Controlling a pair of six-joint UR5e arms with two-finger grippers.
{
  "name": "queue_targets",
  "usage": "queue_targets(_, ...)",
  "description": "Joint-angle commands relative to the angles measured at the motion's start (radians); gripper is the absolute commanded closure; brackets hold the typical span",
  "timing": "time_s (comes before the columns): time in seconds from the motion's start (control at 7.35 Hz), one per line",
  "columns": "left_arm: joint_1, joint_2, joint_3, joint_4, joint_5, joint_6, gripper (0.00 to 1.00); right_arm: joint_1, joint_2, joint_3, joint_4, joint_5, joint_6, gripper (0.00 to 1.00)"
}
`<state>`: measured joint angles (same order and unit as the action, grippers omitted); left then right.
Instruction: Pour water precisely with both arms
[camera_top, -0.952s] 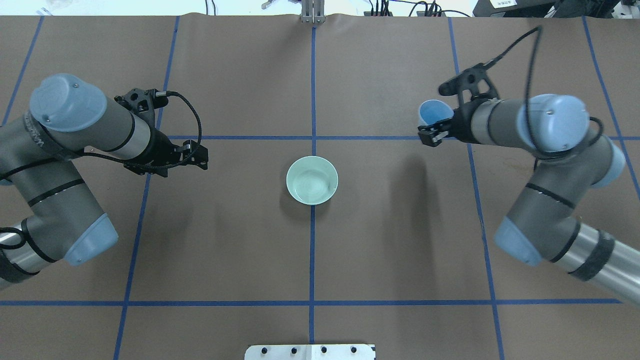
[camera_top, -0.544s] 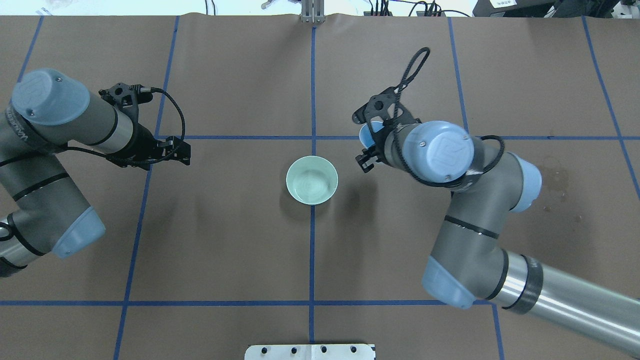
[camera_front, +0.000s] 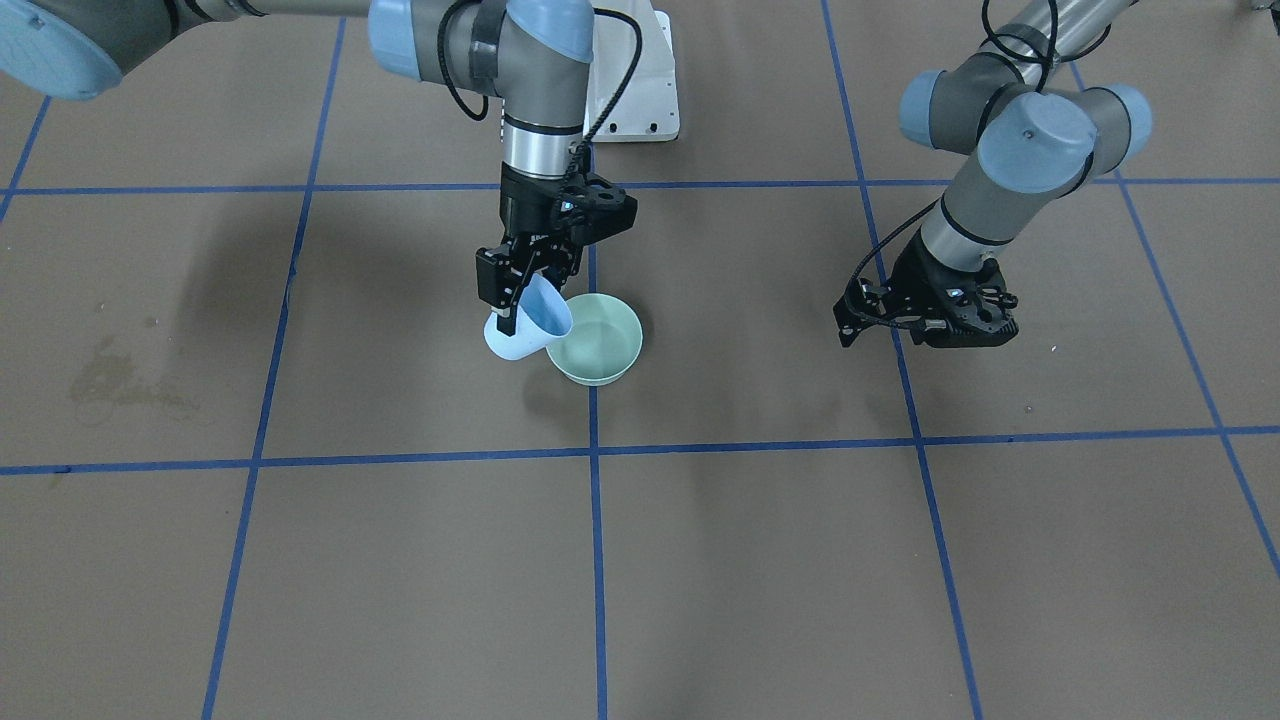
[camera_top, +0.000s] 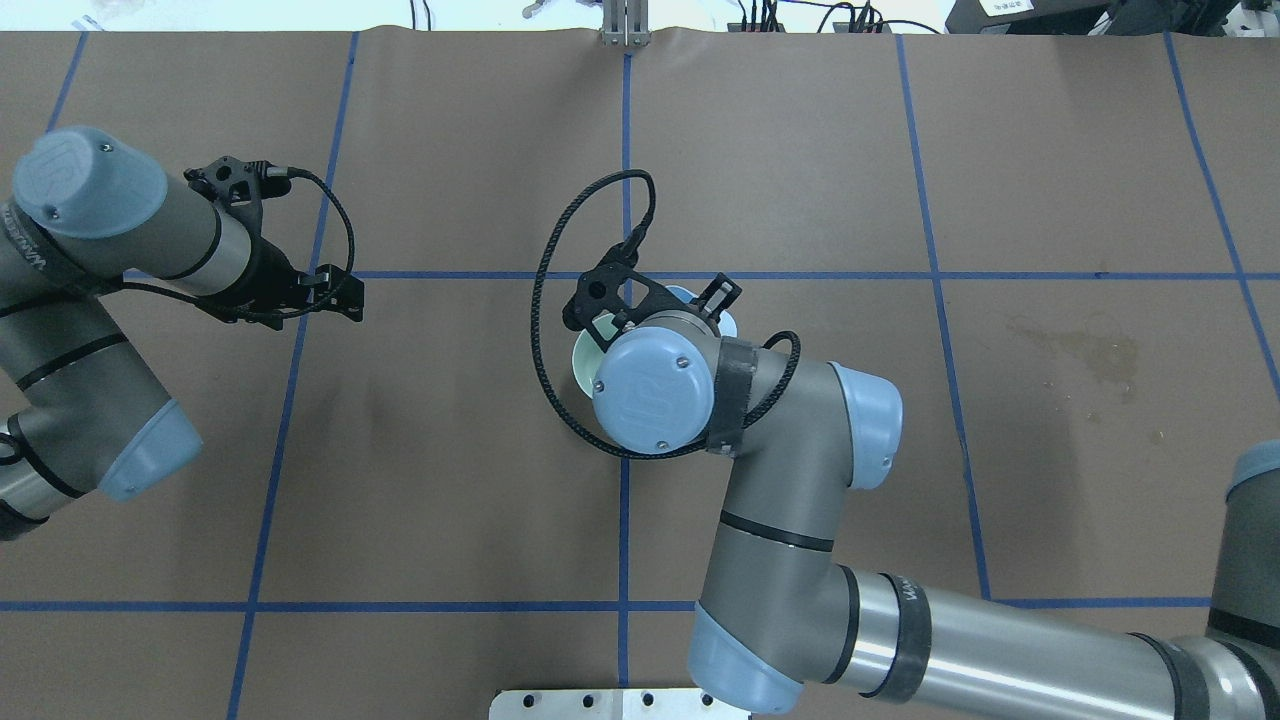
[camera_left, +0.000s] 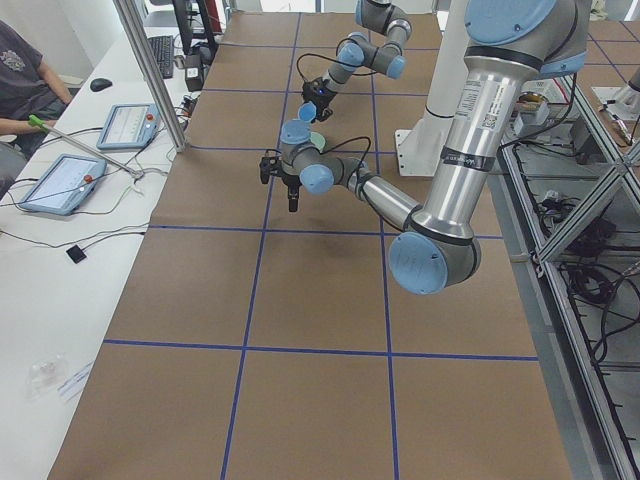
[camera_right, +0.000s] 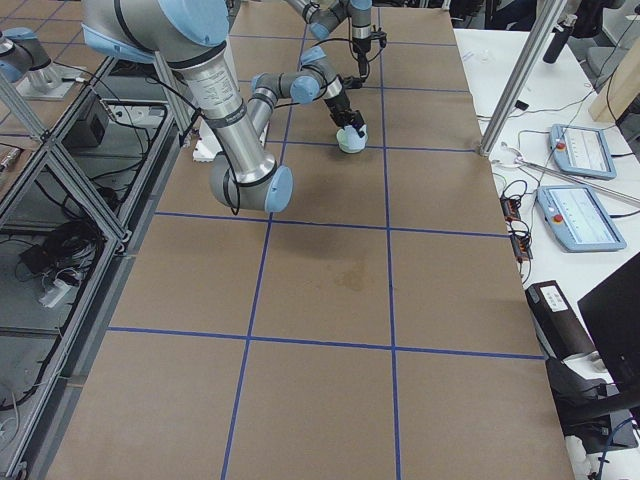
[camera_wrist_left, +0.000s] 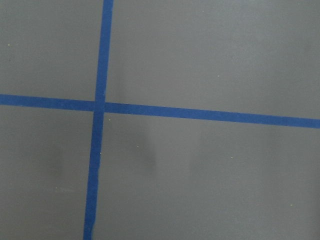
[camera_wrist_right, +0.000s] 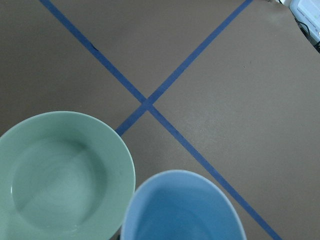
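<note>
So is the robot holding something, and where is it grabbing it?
Yes. The right gripper holds a light blue plastic cup around its body, jaws on both outer sides, tilted beside the pale green bowl. The left gripper holds nothing.

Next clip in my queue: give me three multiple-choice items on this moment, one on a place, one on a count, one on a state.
1. Where is the blue cup?
A. Held tilted beside the green bowl's rim
B. Standing next to the left gripper
C. Lying inside the bowl

2. How many vessels are in view?
A. One
B. Two
C. Four

3. What is the left gripper doing?
A. Gripping the bowl
B. Holding nothing, over the table
C. Gripping a second cup

Answers:
1 A: the right gripper clamps the blue cup, leaning toward the green bowl.
2 B: only the cup and the bowl show.
3 B: the left gripper is off to the side over the brown table, nothing between its fingers.
</note>
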<state>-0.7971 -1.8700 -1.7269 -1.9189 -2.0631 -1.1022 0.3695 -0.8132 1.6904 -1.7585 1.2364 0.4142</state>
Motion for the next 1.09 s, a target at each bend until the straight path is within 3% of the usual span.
queue_targets(0.0, -0.001, 0.000, 0.007, -0.003, 0.000, 0.001, 0.00, -0.035, 0.042, -0.061, -0.071, -0.101, -0.153, 0.48)
queue_targets(0.14, -0.001, 0.000, 0.009, -0.005, 0.000, 0.001, 0.00, -0.043, 0.064, -0.107, -0.091, -0.153, -0.228, 0.49)
queue_targets(0.54, 0.001, 0.000, 0.021, -0.012, 0.000, 0.001, 0.00, -0.095, 0.075, -0.123, -0.215, -0.296, -0.323, 0.52)
queue_targets(0.95, -0.001, 0.002, 0.026, -0.012, 0.000, 0.001, 0.00, -0.110, 0.089, -0.150, -0.263, -0.341, -0.376, 0.56)
